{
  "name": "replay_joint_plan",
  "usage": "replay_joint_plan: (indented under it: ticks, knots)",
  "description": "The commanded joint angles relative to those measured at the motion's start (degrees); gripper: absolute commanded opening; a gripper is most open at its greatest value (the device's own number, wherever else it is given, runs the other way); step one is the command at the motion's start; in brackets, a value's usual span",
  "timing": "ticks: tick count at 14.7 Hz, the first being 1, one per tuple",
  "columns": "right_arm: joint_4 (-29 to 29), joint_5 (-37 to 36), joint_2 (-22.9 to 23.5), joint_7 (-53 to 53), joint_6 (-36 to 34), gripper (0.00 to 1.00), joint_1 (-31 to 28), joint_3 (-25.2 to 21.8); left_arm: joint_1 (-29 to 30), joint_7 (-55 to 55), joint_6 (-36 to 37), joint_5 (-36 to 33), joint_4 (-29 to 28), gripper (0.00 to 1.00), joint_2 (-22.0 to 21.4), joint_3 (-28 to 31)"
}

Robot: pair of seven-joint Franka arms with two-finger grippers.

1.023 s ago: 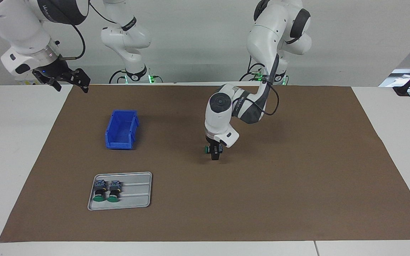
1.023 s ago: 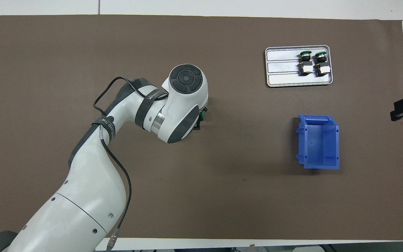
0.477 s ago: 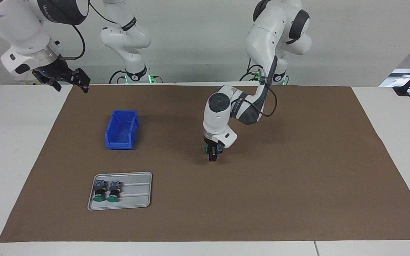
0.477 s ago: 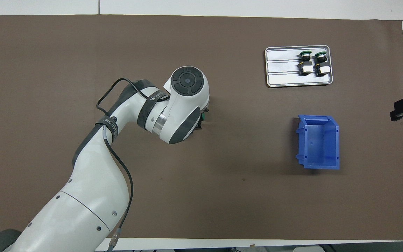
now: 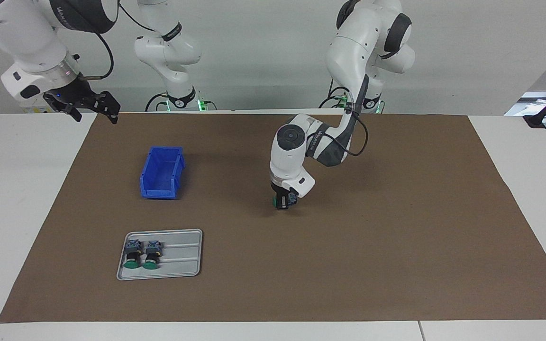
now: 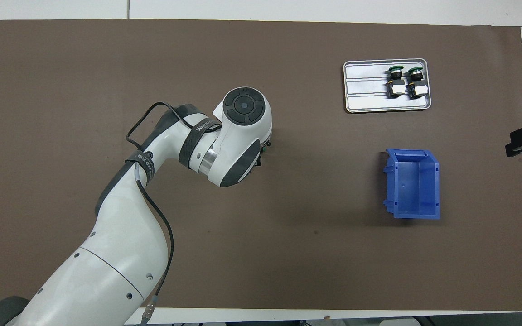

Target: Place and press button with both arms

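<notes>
The left gripper (image 5: 281, 204), closing on the green-capped black push-button (image 5: 283, 201), has sunk almost onto the brown bench (image 5: 396, 237) centre; the grasp nears. The right gripper (image 5: 94, 105) waits, fingers apart, over the bench corner at the right arm's end.

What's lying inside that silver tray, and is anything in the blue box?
Two green-capped buttons lie side by side in the silver tray, at its end toward the right arm. The blue box looks empty in the overhead view; nothing covers it.

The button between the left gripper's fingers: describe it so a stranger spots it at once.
Find the brown mat, then the white arm bent low over its middle. The button sits between the left gripper's fingers there; the other two buttons lie on the grey tray.
</notes>
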State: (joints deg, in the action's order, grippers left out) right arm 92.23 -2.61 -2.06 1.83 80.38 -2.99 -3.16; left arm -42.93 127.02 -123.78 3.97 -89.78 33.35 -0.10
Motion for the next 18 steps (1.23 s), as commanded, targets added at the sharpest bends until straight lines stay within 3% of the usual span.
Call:
replay_joint_plan:
  ticks: [1,6,13,18]
  knots:
    - [0.58,-0.29,-0.75,1.25,-0.05,0.99,-0.18,0.09,-1.19,0.51,-0.85,0.25,-0.75,0.25,-0.04,0.63]
    - [0.58,-0.29,-0.75,1.25,-0.05,0.99,-0.18,0.09,-1.02,0.25,-0.59,0.25,-0.75,0.13,-0.92,0.71]
    - [0.58,-0.29,-0.75,1.25,-0.05,0.99,-0.18,0.09,2.67,-5.54,1.53,0.52,-1.45,0.12,-5.48,0.72]
    - [0.58,-0.29,-0.75,1.25,-0.05,0.99,-0.18,0.09,6.79,-17.84,1.17,9.56,-8.73,0.12,-13.12,0.71]
